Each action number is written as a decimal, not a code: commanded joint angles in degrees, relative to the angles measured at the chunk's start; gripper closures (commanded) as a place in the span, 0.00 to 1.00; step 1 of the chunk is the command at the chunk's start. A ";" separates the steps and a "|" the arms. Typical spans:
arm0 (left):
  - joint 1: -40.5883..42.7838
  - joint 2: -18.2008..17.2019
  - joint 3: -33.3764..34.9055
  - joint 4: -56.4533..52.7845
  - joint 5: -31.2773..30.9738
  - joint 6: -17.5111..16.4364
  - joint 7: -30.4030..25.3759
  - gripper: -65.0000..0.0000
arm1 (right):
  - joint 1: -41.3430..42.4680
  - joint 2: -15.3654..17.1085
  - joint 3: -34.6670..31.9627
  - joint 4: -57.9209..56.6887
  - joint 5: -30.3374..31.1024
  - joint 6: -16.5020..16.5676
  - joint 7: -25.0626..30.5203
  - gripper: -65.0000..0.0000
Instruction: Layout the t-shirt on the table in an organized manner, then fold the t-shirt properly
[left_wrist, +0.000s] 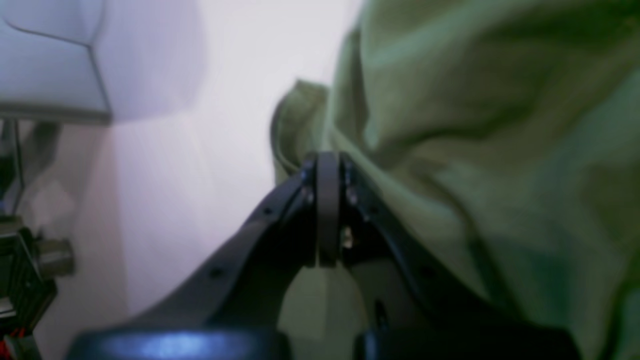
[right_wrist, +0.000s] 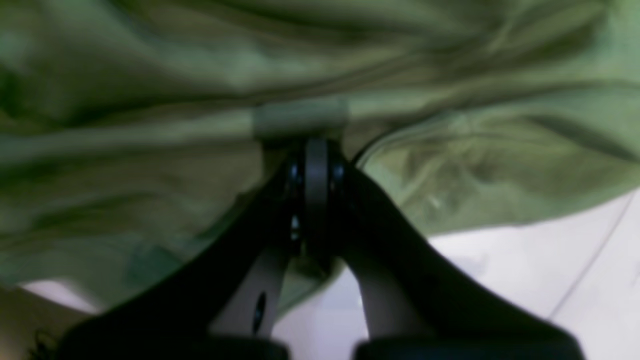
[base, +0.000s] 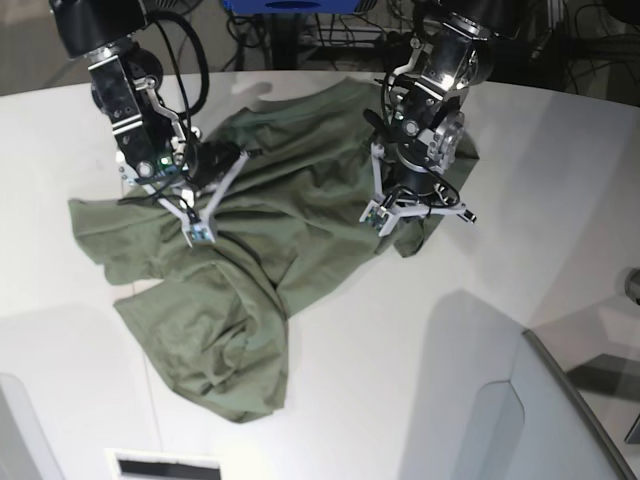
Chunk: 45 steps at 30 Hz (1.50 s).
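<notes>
closest to you in the base view, your white table (base: 400, 380) shows a smooth bare top with a curved far edge, and the t-shirt (base: 250, 250) lies crumpled on it, olive-green, soft and matte, bunched into heavy folds with a rounded lobe of cloth hanging nearest the camera. farther back you have both arms down on the fabric: the right gripper (base: 198, 232) sits at the view's left over the shirt's middle, and the left gripper (base: 378, 222) sits at the view's right at the cloth's edge. that overhead picture is too coarse to show you the fingertips; the wrist cameras do. from the right wrist you see the right gripper (right_wrist: 316, 150), black curved arms meeting in a narrow grey pad, jaws pressed together and pinching a ridge of the t-shirt (right_wrist: 450, 165), with a pale flat band of cloth just above the tips and white table (right_wrist: 525, 270) with thin seam lines below right. from the left wrist you see the left gripper (left_wrist: 327, 162) likewise closed, nipping a folded hem of the t-shirt (left_wrist: 475, 150), which fills the right side in blurred creases, while the table (left_wrist: 200, 175) runs pale and glossy at the left.
</notes>
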 joint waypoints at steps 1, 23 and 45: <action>0.06 -0.12 0.22 0.79 1.29 0.75 -0.69 1.00 | 0.82 1.94 0.32 -0.61 -0.29 -0.25 1.70 1.00; 14.47 8.84 17.71 -0.35 0.76 0.49 -0.61 1.00 | 19.63 16.97 11.93 -26.20 -0.38 7.05 9.97 1.00; 6.12 3.04 -11.74 16.44 -4.42 -4.61 -0.52 1.00 | 8.91 -3.95 -3.81 2.55 -0.38 6.69 1.97 1.00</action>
